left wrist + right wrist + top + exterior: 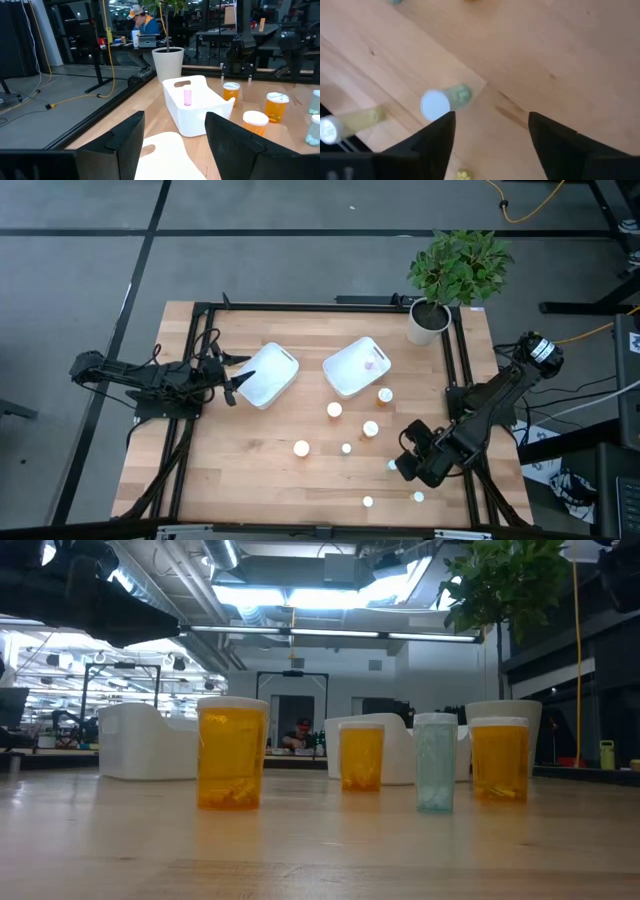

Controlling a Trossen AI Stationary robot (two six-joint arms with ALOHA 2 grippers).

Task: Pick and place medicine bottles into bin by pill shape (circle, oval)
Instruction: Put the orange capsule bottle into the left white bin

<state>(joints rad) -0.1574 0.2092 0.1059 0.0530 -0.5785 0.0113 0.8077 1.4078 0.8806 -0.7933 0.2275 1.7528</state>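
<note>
Several tiny medicine bottles with pale caps stand on the wooden table, among them orange ones (334,409) (370,428) (231,755) and a pale green one (393,465). A pink bottle (187,96) stands in the right white bin (355,366). My right gripper (405,459) is open and points down just beside the pale green bottle (442,101), touching nothing. My left gripper (238,377) is open and empty at the left white bin's (268,373) left end, with the bin's rim (165,150) below its fingers.
A white plant pot (428,321) with a green plant stands at the far right corner. Two more bottles (367,501) (418,496) stand near the table's near edge. Black frame rails run along the table's sides. People sit in the room beyond.
</note>
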